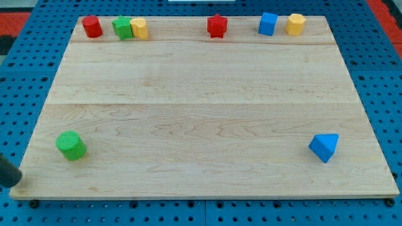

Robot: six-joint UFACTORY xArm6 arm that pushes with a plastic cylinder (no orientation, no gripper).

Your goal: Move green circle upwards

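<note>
The green circle is sitting near the board's lower left corner, well apart from every other block, so the upward push is looking not yet begun; nearly the whole climb toward the view's top is remaining. A dark shape is showing at the view's far left edge, below and left of the green circle, and it is probably my rod, but my tip itself is not showing, so I cannot tell exactly where it is resting; there is no hand to open or close, only the rod. Along the top edge a red cylinder, a green block touching a yellow block, a red star, a blue block and a yellow hexagon are lining up. A blue triangle is lying at lower right. The wooden board is lying flat on a blue perforated table, with a red patch at the top corners.
</note>
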